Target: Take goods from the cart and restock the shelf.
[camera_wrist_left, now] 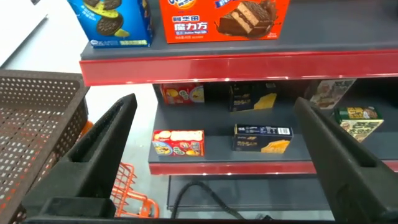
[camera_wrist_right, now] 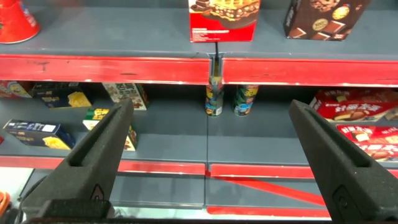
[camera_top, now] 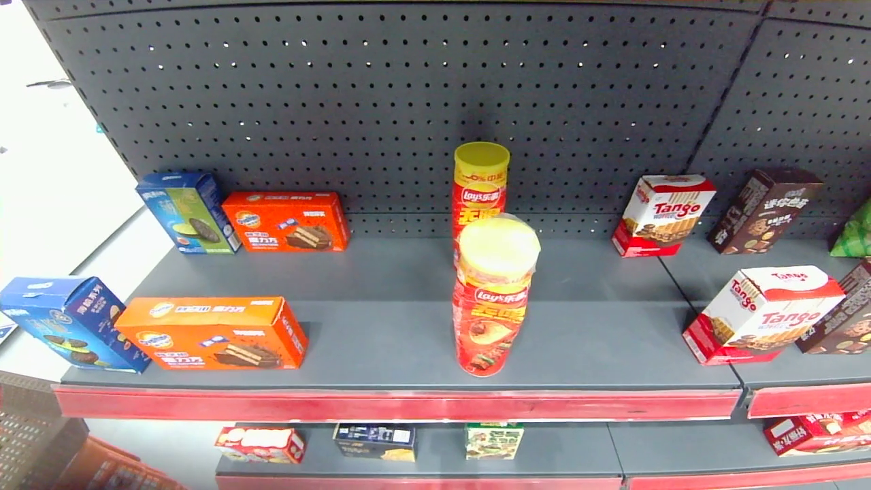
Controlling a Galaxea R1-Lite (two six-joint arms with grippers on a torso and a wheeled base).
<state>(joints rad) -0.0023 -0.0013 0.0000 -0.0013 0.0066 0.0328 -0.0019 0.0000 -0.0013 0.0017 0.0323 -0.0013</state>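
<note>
Beyond the right gripper (camera_wrist_right: 211, 104), front chip can (camera_wrist_right: 15, 22) cut off by frame edge. Rear chip can (camera_top: 481, 178) half hidden behind it.

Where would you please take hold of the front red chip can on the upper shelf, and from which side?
Around its round body at mid-height, coming in level from the aisle side. The front chip can stands upright near the front edge of the shelf, with bare shelf on both its sides to close in from, while a second can stands right behind it.
</note>
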